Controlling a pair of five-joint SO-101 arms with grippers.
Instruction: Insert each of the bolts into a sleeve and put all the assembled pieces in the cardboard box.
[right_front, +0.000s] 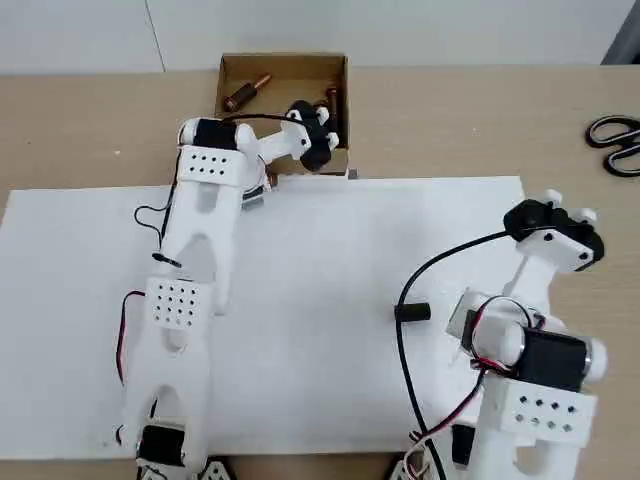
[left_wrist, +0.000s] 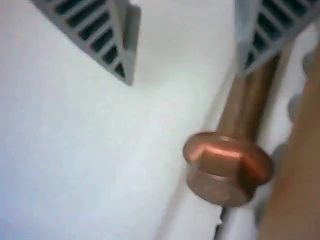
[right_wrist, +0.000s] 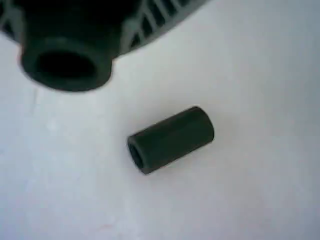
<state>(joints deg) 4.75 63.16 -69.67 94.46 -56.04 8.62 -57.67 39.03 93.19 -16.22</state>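
Observation:
My left gripper (left_wrist: 185, 70) is open over the white sheet, by the front edge of the cardboard box (right_front: 222, 75). A copper bolt (left_wrist: 227, 165) with a flanged head lies on the sheet, its shaft running up beside one grey finger (left_wrist: 255, 45). In the high view that gripper (right_front: 335, 165) sits at the box's front left corner. Copper bolts (right_front: 245, 92) lie inside the box. My right gripper (right_front: 462, 325) is shut on a black sleeve (right_wrist: 65, 62), seen end-on with its bore showing. A second black sleeve (right_wrist: 170, 139) lies loose on the sheet (right_front: 412, 312), just left of that gripper.
The white sheet (right_front: 320, 250) covers most of the wooden table. Scissors (right_front: 615, 145) lie at the far right edge. A black cable (right_front: 405, 370) loops across the sheet from the right arm.

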